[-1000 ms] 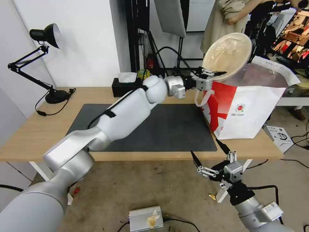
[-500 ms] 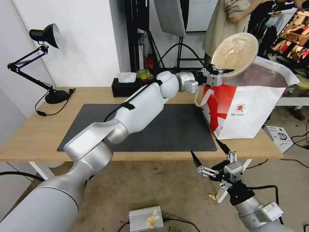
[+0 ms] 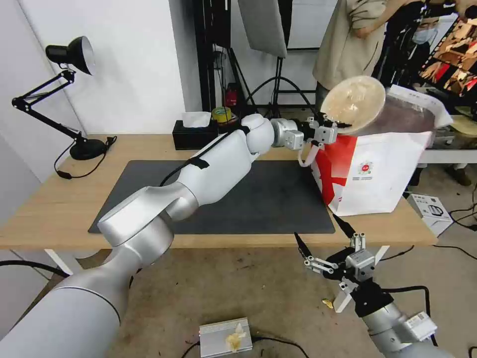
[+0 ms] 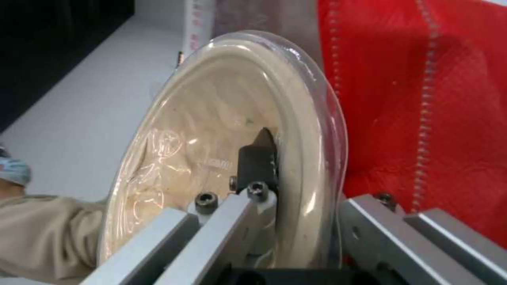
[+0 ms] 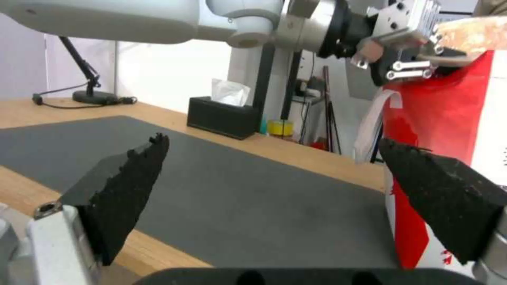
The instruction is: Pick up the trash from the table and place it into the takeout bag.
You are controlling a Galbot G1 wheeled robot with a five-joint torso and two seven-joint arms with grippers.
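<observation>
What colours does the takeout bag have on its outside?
The takeout bag is white with red panels and a small round red logo, best seen in the head view.

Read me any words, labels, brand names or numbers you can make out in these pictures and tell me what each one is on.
No text can be read.
takeout bag: small round red logo with tiny print beneath, too small to read.
tan bowl, held in the left gripper: embossed round mark and short embossed line on its clear lid, too blurred to read.
grey box on the floor: dark markings, illegible.

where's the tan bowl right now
Head view, right side: the tan bowl is tilted in the left tool, above the takeout bag's open mouth.
</observation>
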